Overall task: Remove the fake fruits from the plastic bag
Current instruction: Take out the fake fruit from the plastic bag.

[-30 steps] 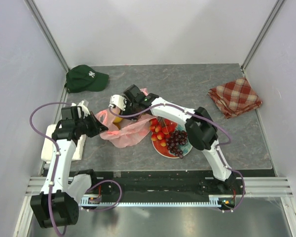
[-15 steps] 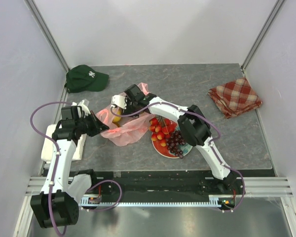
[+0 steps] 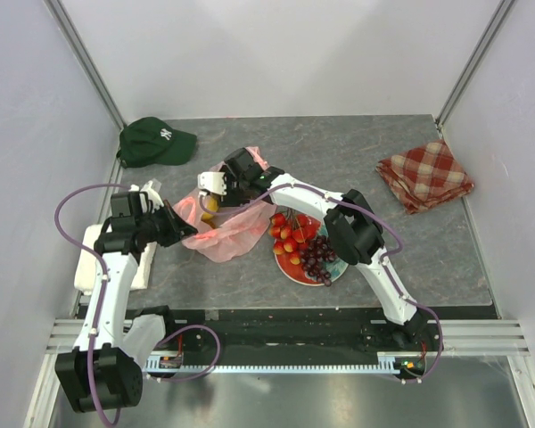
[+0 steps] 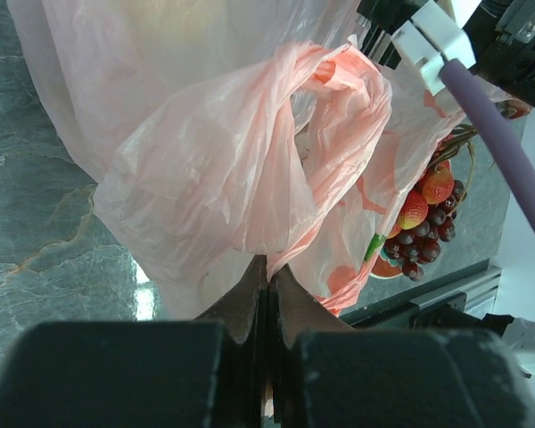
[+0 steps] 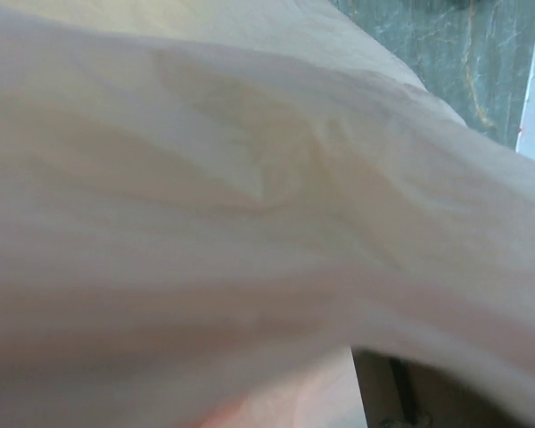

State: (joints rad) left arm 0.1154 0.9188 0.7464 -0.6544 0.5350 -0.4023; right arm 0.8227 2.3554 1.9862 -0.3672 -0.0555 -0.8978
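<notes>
The plastic bag [image 3: 223,234] is lying crumpled left of the table's [image 3: 357,152] middle, and through its film I am seeing at least one yellow fruit [image 3: 211,212] near the far mouth. What else is inside I cannot tell. Just to the bag's right the red berries [image 3: 287,236] and the grape bunch [image 3: 319,257] are already sitting on the red plate [image 3: 292,268]. My left fingers [image 4: 248,299] are pressed together on a gathered fold of the bag's near left edge, lifting it a little off the table. My right arm [image 3: 285,189] is reaching in over the far side, with its wrist view filled by pale film. So I cannot tell whether the right fingers, which are apart, are touching the fruit. To do this reach well, I am thinking the left pinch should be pulling up and leftward, so the mouth is gaping rather than draping over the other arm. The right fingers should be closing only once bare fruit is showing, not film. Otherwise I am risking dragging the whole bag toward the plate.
</notes>
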